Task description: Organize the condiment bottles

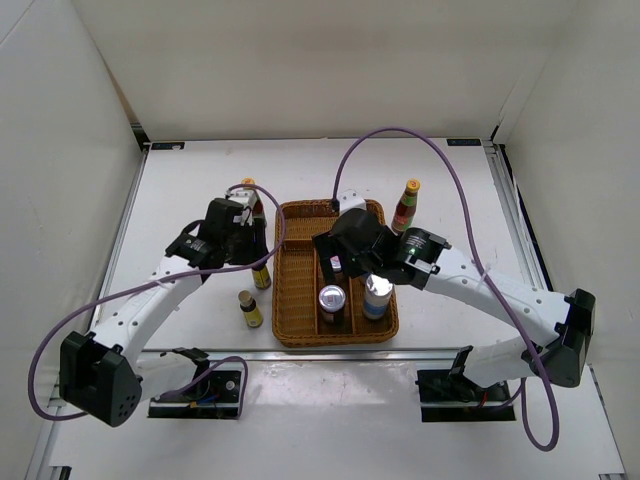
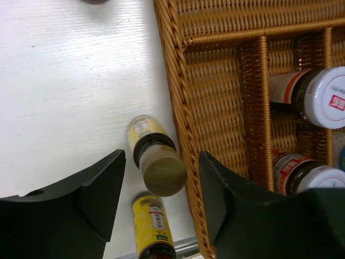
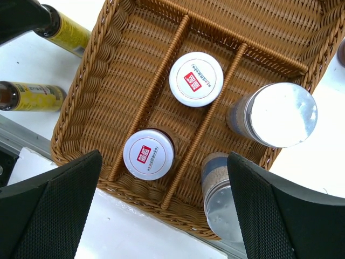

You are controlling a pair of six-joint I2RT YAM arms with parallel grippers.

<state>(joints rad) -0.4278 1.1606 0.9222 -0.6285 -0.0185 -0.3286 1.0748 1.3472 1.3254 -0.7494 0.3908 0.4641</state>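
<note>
The small brown yellow-capped bottle (image 2: 159, 162) stands just left of the wicker tray (image 2: 215, 81). My left gripper (image 2: 161, 162) straddles its cap, open, with a gap on both sides. A second small bottle (image 2: 152, 224) stands nearer the front edge (image 1: 250, 308). Open over the tray's front half hangs my right gripper (image 3: 164, 162), holding nothing. Below it stand two white-lidded jars (image 3: 196, 79) (image 3: 148, 154) in the middle lane and two silver-lidded jars (image 3: 280, 114) (image 3: 223, 208) in the right lane. One red sauce bottle (image 1: 406, 205) stands right of the tray, another (image 1: 250, 190) behind my left arm.
The tray (image 1: 300, 300) has three lanes; the left lane holds nothing. A metal rail (image 1: 320, 350) runs along the table's front edge close in front of the tray. White walls enclose the table on the left, back and right.
</note>
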